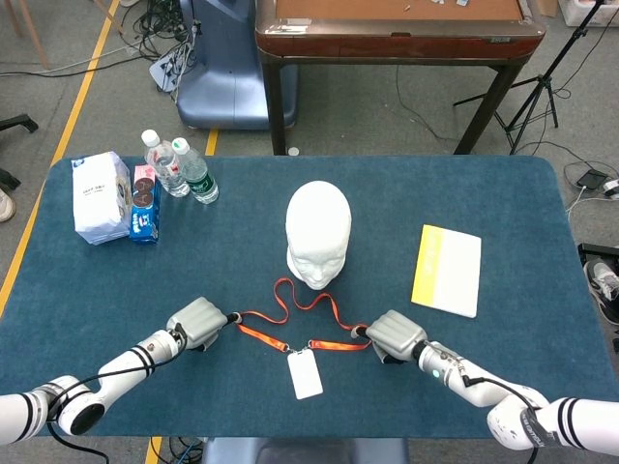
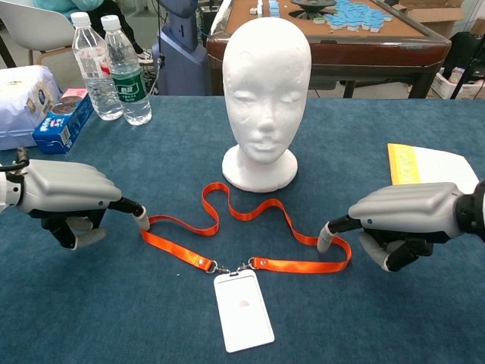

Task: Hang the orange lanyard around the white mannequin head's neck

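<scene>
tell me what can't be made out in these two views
- Whether the left hand or right hand actually pinches the orange lanyard: each fingertip meets the strap, but the hands hide their undersides in both views.
- ID badge print: too faint in the chest view, too small in the head view.
- Water bottles' labels: too small to read.
- Mannequin head's back: faces away in the chest view.

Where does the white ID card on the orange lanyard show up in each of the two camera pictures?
Head view: the white plastic ID card lies low in the centre, near the table's front edge.
Chest view: it lies at bottom centre, below the strap's clips.
Shared landmark: the white foam mannequin head, straight behind the card in both.
</scene>
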You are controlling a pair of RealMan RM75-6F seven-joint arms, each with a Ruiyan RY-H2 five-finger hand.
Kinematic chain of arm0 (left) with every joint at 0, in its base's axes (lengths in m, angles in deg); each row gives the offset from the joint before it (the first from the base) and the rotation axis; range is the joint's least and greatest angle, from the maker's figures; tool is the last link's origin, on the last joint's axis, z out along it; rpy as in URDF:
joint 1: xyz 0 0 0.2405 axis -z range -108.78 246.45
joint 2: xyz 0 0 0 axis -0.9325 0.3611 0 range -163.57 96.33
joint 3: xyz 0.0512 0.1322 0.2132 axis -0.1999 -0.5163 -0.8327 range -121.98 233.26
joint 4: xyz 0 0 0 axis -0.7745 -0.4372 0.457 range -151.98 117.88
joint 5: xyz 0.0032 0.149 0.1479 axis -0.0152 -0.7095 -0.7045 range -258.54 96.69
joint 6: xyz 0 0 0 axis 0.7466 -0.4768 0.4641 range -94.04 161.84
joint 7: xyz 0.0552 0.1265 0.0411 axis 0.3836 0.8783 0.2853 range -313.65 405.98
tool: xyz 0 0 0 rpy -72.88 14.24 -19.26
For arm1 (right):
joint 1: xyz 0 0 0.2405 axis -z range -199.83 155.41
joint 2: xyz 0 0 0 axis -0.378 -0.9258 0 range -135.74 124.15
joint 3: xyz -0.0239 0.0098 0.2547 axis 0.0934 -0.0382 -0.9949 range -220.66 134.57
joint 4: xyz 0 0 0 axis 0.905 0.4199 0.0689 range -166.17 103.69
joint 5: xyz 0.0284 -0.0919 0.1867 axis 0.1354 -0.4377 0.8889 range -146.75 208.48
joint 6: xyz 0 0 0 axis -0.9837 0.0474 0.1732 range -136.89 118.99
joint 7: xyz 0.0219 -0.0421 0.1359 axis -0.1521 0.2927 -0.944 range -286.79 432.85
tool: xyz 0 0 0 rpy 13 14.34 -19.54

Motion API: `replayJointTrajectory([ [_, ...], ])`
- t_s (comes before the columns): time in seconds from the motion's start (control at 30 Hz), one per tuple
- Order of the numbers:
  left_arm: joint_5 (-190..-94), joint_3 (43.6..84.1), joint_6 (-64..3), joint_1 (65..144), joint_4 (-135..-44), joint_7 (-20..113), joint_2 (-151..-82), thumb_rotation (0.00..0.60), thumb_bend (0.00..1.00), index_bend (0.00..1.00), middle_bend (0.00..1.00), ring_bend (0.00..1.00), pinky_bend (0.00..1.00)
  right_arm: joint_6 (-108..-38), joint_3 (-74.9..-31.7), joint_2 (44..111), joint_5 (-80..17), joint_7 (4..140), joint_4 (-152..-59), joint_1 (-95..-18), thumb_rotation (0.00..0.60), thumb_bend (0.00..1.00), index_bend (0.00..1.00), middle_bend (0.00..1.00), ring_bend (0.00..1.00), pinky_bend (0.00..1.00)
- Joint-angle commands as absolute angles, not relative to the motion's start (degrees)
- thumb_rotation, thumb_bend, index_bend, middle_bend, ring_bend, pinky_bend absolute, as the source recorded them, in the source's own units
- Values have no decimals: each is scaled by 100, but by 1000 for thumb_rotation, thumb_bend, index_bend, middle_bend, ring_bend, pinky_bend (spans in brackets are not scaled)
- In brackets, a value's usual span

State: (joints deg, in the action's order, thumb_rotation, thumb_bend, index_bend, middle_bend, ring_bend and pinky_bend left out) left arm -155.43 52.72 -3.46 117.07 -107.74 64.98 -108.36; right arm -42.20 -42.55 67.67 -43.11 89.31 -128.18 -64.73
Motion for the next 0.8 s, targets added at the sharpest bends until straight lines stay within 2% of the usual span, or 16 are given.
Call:
replayJointTrajectory([
  [0.03, -15519, 5259, -348, 11702, -10769, 6501, -10829, 600, 573, 211, 993, 990, 907, -4220, -4185, 6836, -4157, 9028, -12724, -6509, 600, 1000, 215, 1000, 1000, 1000],
  [0.8, -15318, 5064, -473, 11557, -11076, 6628, -10402, 600, 573, 210, 1000, 996, 910, -4858, -3692, 6364, -3932, 9157, -12919, -6152, 600, 1000, 215, 1000, 1000, 1000],
])
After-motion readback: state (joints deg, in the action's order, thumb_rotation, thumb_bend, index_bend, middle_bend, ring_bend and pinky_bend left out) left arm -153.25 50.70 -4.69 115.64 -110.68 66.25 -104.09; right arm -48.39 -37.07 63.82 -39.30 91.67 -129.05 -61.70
